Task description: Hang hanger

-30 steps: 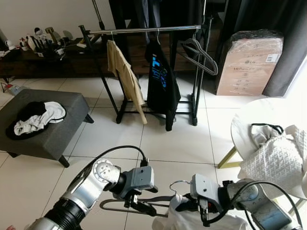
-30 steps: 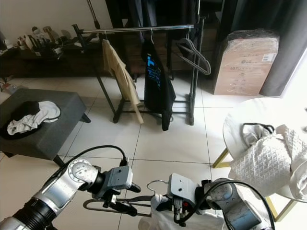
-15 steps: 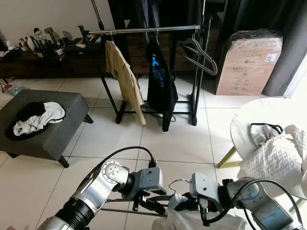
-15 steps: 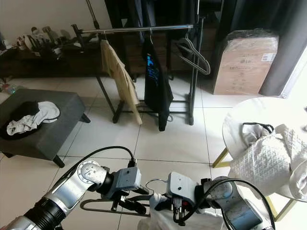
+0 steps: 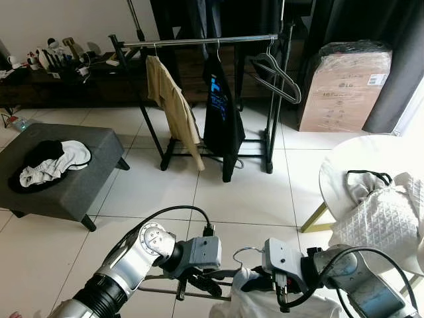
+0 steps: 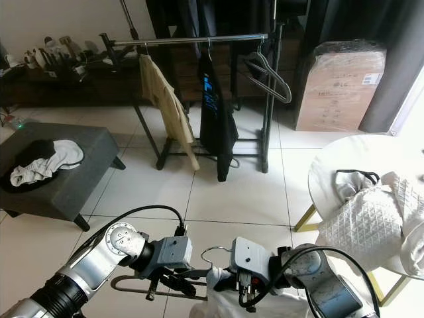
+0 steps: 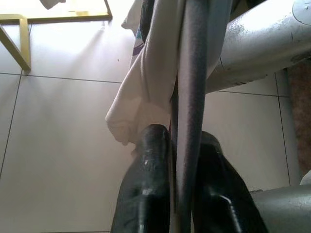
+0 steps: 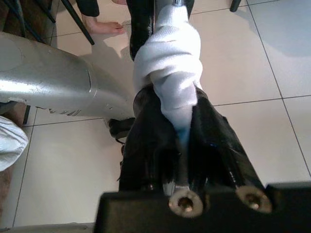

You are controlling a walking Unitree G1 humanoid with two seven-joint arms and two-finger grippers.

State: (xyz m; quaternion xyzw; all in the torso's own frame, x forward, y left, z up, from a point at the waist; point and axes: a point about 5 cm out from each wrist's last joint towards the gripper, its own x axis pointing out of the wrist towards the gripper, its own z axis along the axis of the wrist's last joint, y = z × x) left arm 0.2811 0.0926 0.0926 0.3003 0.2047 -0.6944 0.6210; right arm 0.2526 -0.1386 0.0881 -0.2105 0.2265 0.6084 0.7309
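Note:
Low in front of me, my left gripper [image 5: 207, 285] is shut on the grey metal hanger [image 5: 165, 290], whose hook [image 5: 242, 253] curls up beside the right wrist. The left wrist view has the hanger's bar [image 7: 192, 97] clamped between the black fingers [image 7: 150, 165]. Right beside it, my right gripper [image 5: 257, 283] is shut on a bunched white garment [image 5: 265, 306], which bulges between that gripper's fingers [image 8: 146, 141] as a white roll [image 8: 167, 73]. The garment [image 7: 141, 97] lies against the hanger. Far ahead stands the clothes rack [image 5: 199, 41].
On the rack hang a beige shirt [image 5: 171, 106], a black shirt [image 5: 222, 106] and a bare hanger [image 5: 275, 73]. A grey ottoman [image 5: 79, 185] with clothes is at left, a cardboard box [image 5: 344, 86] back right, a round table [image 5: 351, 165] with quilted cloth [image 5: 384, 218] at right. A person's foot [image 8: 109, 26] is nearby.
My left gripper has held the hanger in place, close to the right gripper and the white garment. The right gripper has stayed put.

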